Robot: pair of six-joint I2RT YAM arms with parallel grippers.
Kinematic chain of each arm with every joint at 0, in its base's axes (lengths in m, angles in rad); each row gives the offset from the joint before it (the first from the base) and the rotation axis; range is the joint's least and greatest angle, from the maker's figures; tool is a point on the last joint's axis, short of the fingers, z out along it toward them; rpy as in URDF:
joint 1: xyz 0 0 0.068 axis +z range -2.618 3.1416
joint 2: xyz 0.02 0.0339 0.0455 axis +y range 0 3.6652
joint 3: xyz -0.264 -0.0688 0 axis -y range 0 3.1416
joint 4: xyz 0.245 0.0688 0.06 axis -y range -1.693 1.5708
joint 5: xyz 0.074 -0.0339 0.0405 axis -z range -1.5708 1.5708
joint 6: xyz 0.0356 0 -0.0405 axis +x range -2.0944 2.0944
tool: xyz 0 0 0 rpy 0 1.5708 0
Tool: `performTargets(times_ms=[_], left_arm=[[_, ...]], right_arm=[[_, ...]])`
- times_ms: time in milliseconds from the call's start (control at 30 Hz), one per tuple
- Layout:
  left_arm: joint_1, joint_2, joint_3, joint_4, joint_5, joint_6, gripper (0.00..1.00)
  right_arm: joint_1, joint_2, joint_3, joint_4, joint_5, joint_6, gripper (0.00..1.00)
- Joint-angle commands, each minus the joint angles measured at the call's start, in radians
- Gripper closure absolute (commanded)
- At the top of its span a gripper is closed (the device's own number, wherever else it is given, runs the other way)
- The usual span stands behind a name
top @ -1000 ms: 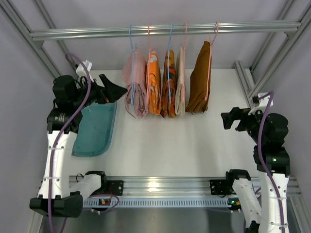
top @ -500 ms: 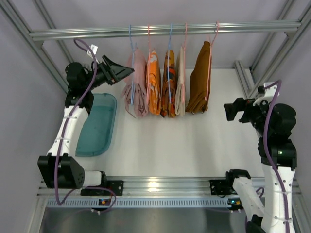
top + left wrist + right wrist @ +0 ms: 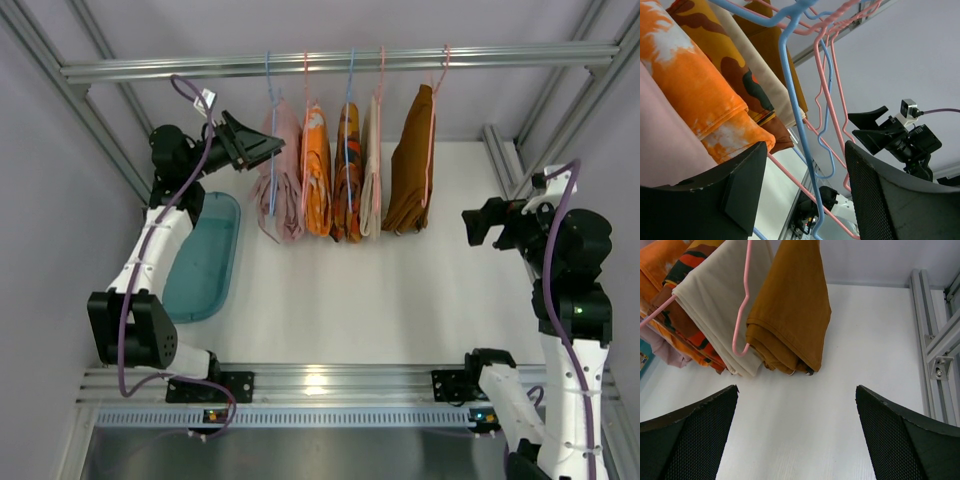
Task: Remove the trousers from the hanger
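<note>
The pale pink trousers [image 3: 281, 175] hang on a blue hanger [image 3: 270, 90], leftmost on the rail. The bright orange trousers [image 3: 316, 170] hang beside them on a pink hanger [image 3: 306, 80]. My left gripper [image 3: 268, 150] is raised to the pink trousers' left side. In the left wrist view its jaws [image 3: 805, 190] stand apart, with the blue hanger wire [image 3: 795, 110] running between them, untouched; the pink trousers [image 3: 665, 155] and orange trousers [image 3: 690, 85] lie at the left. My right gripper [image 3: 478, 222] stands open and empty at the right, over bare table [image 3: 797, 435].
A patterned orange garment [image 3: 347, 170], a cream one [image 3: 371, 180] and a brown one [image 3: 410, 165] hang further right on the rail [image 3: 500, 55]. A teal tray [image 3: 205, 260] lies on the table under the left arm. Metal frame posts [image 3: 520, 160] stand at the sides.
The left arm, already raised, reached level and right to the pink trousers, its jaws narrowing. The right arm lifted slightly.
</note>
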Motion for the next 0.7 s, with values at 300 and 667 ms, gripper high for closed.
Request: performTargets(times_ms=[300,667], left_arm=[[-0.023,0.031,0.02,0.203,0.022,-0.141,0.39],[-0.025,0.056,-0.001,0.372,0.047,-0.35,0.49]], right_arm=[[-0.016,-0.004,0.019,0.001,-0.011,-0.02,0.0],[-0.02,-0.004,0.015,0.001,-0.018,-0.023,0.0]])
